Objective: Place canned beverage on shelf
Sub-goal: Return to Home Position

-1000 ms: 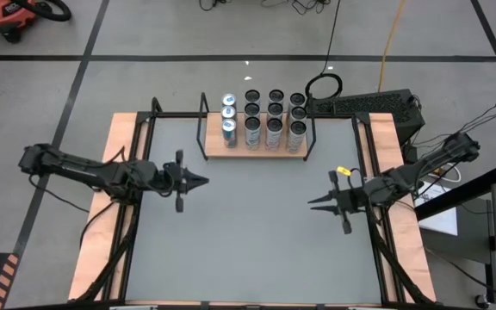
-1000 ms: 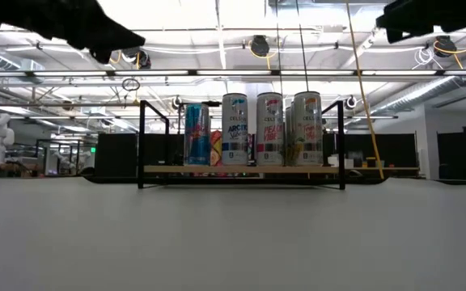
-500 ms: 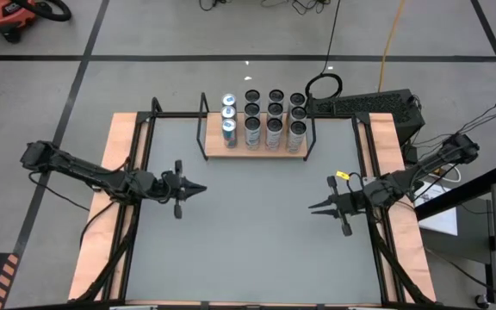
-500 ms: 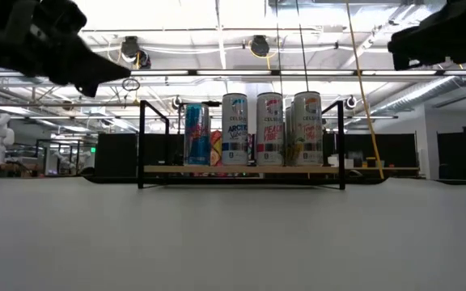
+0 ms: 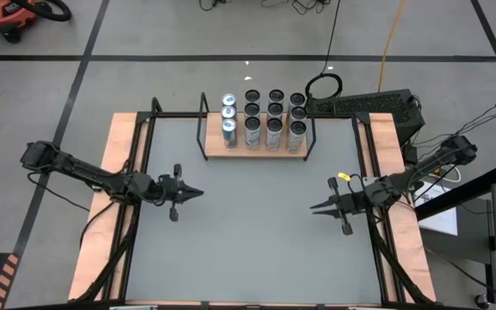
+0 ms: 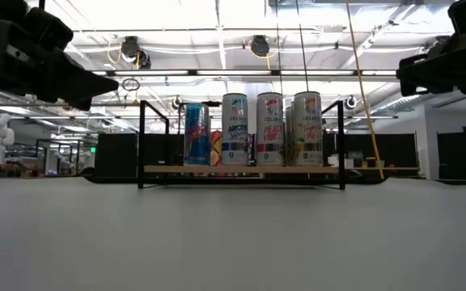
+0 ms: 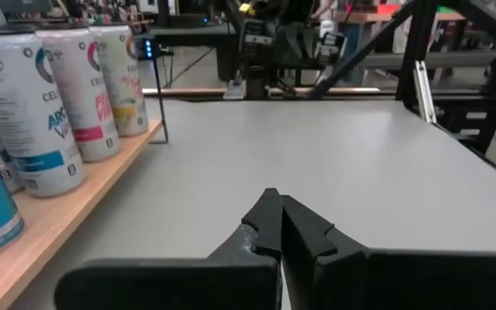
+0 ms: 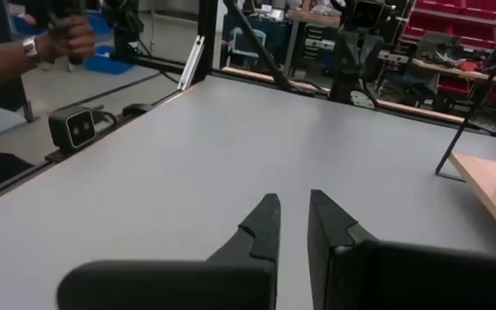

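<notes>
tabletop (image 5: 248, 232): grey | small camera (image 8: 79, 128): by its edge | orange machine (image 5: 7, 13): floor, possibly vacuum

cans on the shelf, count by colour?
Short blue soda cans: 3
Tall white cans with dark tops: 9
Total on the light-wood shelf with black rod frame: 12

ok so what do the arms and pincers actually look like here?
Left arm and right arm are black, slim jointed links with dark cables looping along them. Left pincer and right pincer each have two black tapered fingers with stepped outer edges on a short crossbar. A small yellow tag sits near the right wrist.
</notes>
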Controlling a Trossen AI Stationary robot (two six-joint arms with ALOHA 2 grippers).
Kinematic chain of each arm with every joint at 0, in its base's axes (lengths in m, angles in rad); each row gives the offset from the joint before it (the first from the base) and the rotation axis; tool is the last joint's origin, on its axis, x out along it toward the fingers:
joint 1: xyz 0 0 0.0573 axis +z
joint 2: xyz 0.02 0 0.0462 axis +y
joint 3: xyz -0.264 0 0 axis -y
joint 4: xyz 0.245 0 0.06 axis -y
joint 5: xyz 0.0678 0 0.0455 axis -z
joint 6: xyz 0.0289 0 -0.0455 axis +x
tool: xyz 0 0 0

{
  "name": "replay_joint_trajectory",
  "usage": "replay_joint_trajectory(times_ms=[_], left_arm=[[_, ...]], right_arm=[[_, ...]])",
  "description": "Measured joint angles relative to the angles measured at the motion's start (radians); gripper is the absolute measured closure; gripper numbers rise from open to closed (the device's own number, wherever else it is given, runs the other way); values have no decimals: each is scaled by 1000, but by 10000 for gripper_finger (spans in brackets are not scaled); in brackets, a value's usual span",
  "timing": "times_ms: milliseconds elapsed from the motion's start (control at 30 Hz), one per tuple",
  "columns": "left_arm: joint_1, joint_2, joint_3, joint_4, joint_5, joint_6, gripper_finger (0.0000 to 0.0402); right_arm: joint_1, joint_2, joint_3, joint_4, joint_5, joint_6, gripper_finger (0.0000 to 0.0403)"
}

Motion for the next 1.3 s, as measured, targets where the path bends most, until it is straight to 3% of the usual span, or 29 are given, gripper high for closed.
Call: replay_joint_trajectory(times_ms=[233,600,1300], left_arm=[[0,0,0,4,30,34,401],[3,-63,-1,-57,41,106,401],[3,-418,-2,-417,32,96,401]], right_arm=[[0,-59,-32,14,0,7,403],[0,-168,-34,-123,0,5,403],[0,-472,-37,-327,-1,-45,403]])
